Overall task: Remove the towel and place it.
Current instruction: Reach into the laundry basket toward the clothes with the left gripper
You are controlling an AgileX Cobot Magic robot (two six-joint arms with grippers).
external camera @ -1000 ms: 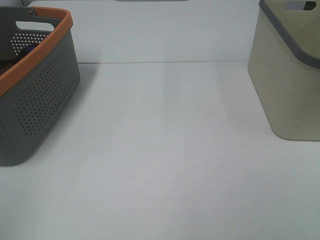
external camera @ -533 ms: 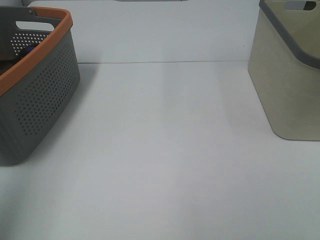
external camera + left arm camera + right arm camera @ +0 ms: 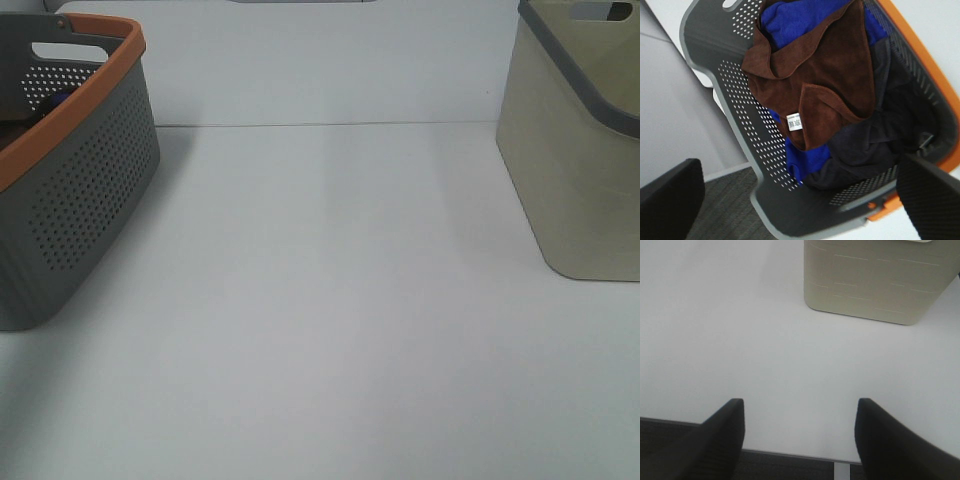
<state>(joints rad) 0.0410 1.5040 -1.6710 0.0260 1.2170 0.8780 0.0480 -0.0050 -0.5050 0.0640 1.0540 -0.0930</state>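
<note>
The towel, dark reddish-brown with a small white label, lies crumpled on top of other cloths inside the grey basket. My left gripper hovers above the basket, open wide, both fingers well apart and clear of the towel. Over the table's front edge, my right gripper stands open with nothing between its fingers. The exterior high view shows neither gripper, and the basket wall hides the towel there.
Under the towel lie a blue cloth and a dark grey cloth. The grey basket with an orange rim stands at the table's left. At the right stands a beige basket. White table lies between them.
</note>
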